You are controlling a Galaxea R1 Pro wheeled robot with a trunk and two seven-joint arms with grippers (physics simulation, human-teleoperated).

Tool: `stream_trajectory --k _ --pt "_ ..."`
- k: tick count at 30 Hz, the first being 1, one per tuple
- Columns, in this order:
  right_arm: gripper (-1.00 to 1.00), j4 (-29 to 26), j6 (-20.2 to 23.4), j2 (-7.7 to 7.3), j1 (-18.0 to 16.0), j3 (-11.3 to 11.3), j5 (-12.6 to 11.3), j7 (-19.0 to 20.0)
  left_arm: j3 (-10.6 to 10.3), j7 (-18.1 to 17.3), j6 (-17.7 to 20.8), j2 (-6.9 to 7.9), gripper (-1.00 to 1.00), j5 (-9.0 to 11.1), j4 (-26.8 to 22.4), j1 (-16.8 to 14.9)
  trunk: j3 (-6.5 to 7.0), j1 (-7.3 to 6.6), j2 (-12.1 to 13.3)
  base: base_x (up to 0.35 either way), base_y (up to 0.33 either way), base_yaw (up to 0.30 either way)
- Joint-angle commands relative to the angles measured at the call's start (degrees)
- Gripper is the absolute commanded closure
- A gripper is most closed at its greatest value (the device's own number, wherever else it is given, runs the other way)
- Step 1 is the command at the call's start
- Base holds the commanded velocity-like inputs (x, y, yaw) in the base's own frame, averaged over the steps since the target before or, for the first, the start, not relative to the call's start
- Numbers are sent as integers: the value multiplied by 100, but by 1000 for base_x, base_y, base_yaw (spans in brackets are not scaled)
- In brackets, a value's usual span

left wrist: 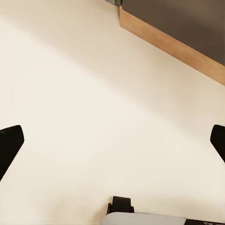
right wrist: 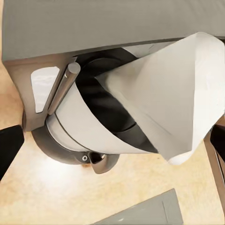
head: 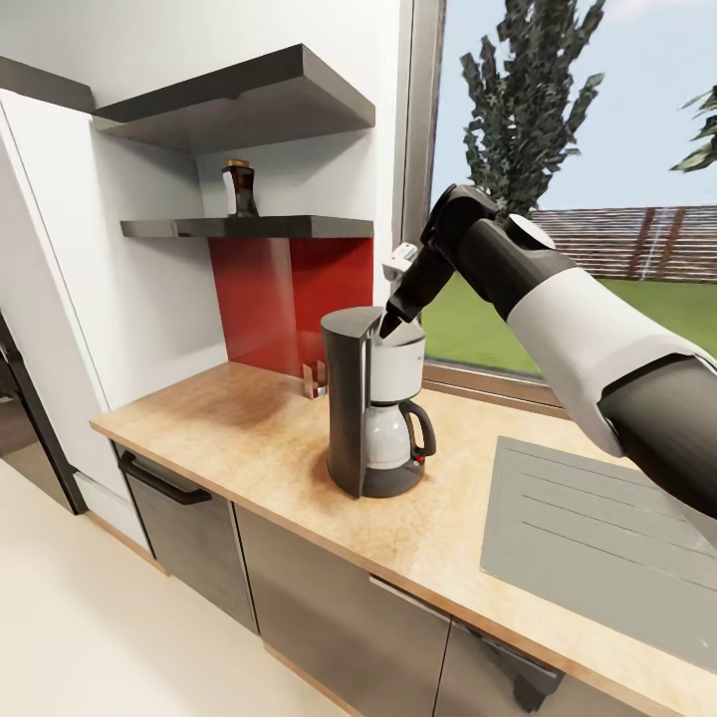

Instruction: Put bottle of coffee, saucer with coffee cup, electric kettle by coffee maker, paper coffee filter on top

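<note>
The paper coffee filter (right wrist: 164,93), a white cone, lies between the jaws of the right gripper (right wrist: 115,140). It reaches across toward one fingertip, and its folded tip hangs over the open top of the coffee maker (head: 376,413). The jaws stand wide apart, with each dark fingertip (right wrist: 9,145) at an opposite edge of the right wrist view; whether either pad touches the paper cannot be told. Directly beyond the jaws are the machine's dark filter basket (right wrist: 105,105), its grey housing and the handle of its glass carafe (head: 390,435). In the head view the right gripper (head: 390,321) is at the upper rim of the coffee maker, which stands upright on the wooden countertop (head: 249,438). The bottle of coffee (head: 239,189) stands on the lower wall shelf (head: 249,227), well apart from the gripper, above a red backsplash (head: 289,299). A grey cooktop (head: 597,538) lies on the counter near the machine. The left gripper (left wrist: 112,145) has its jaws spread open and empty over the pale floor (left wrist: 93,93), with a cabinet base (left wrist: 178,42) beyond it.
</note>
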Motion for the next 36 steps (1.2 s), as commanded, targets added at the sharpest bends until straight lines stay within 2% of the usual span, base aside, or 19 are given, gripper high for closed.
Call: stream_trajectory --k 1,12,14,18,21,36 --pt "-100 -7 33 0 -5 1 60 69 11 -3 -10 -2 -100 -30 -6 1 -6 1 -4 0 0 0" --pt "-100 -23 33 -40 -9 -34 66 104 11 -3 -9 -2 -100 -25 -6 1 -6 1 -4 0 0 0" --pt "-100 -27 33 -43 -15 -113 67 103 11 -3 -8 -2 -100 -24 -6 1 -6 1 -4 0 0 0" --pt "-100 -31 33 -45 -21 -423 68 103 11 -3 -8 -2 -100 -27 -6 1 -6 1 -4 0 0 0" --pt "-100 -34 33 -46 -22 -511 67 103 11 -3 -8 -2 -100 -28 -6 1 -6 1 -4 0 0 0" --pt "-100 -24 33 -42 -23 -555 60 108 11 -3 -7 -2 -100 -30 -6 1 -6 1 -4 0 0 0"
